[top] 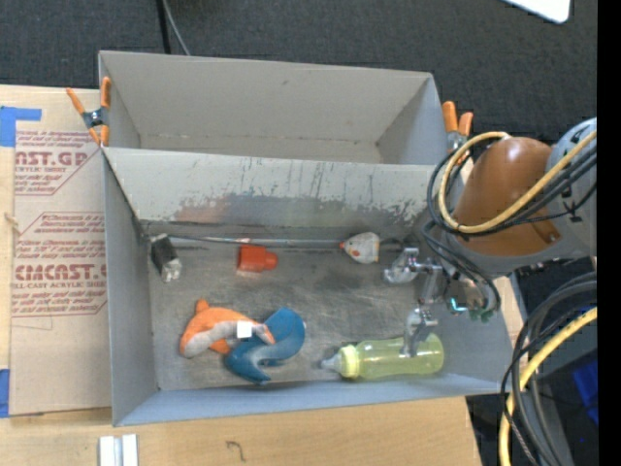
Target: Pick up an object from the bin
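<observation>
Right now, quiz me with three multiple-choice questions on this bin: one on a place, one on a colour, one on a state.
1. Where does the bottle lie?
A) along the near wall, right of centre
B) in the back left corner
C) in the middle of the floor

2. What colour is the curved toy beside the fish?
A) green
B) blue
C) black

3. How does the bottle rest?
A) upright
B) on its side
C) standing on its cap

Answers:
1 A, it lies by the near wall, with the gripper over its right end.
2 B, it is blue next to the orange fish.
3 B, its length runs along the floor.
</observation>
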Robot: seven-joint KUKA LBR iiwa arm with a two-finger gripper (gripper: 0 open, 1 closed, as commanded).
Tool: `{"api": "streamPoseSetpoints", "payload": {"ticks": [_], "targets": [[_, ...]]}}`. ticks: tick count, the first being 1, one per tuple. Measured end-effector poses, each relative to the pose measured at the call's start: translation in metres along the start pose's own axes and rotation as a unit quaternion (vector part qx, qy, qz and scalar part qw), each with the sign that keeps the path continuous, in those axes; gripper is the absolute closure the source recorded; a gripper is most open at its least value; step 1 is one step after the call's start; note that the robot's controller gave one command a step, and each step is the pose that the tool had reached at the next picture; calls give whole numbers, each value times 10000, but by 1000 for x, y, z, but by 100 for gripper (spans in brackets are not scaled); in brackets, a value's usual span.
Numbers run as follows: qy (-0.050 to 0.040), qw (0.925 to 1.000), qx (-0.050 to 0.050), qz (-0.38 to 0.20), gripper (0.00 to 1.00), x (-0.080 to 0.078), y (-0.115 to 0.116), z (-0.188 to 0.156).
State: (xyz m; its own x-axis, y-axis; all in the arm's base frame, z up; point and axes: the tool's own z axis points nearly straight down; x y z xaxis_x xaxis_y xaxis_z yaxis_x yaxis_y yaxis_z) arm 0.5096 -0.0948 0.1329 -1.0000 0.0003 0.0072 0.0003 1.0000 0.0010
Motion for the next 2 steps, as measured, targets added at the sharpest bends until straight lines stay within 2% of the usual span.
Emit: {"api": "streamPoseSetpoints", "payload": {"ticks": [1,2], "targets": [[-38,10000,6,-5,0,-2,0,-4],[-54,9987,19,-500,0,5,16,4]]}}
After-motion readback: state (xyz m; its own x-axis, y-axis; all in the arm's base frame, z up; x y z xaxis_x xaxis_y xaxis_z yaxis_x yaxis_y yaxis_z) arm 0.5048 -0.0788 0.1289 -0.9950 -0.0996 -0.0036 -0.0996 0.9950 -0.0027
